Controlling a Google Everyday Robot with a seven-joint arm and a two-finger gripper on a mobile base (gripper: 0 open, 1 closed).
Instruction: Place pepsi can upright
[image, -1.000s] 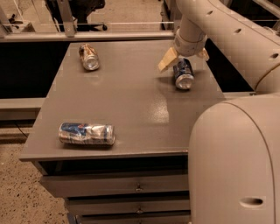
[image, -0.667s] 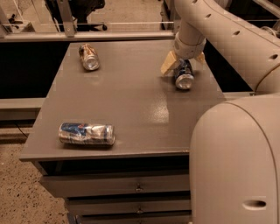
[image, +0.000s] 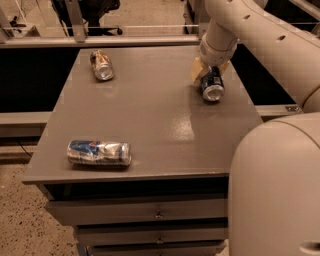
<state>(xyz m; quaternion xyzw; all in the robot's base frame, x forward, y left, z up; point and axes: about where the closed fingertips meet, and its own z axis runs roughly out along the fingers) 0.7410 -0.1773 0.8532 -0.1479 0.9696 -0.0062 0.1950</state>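
The pepsi can (image: 212, 86) is dark blue and lies on its side at the right rear of the grey table (image: 150, 120), with its silver top facing the front. My gripper (image: 210, 71) comes down on it from above. Its tan fingers (image: 198, 70) sit on either side of the can's body and are closing on it. The can's rear end is hidden under the gripper.
A dented blue-and-silver can (image: 99, 152) lies on its side at the front left. A brown-orange and silver can (image: 102, 64) lies at the back left. My arm's white body (image: 280, 185) fills the lower right. Drawers (image: 157, 214) sit under the tabletop.
The fingers have drawn in from a wider spread and are closing on the pepsi can. The can has barely shifted. The other two cans have not moved.
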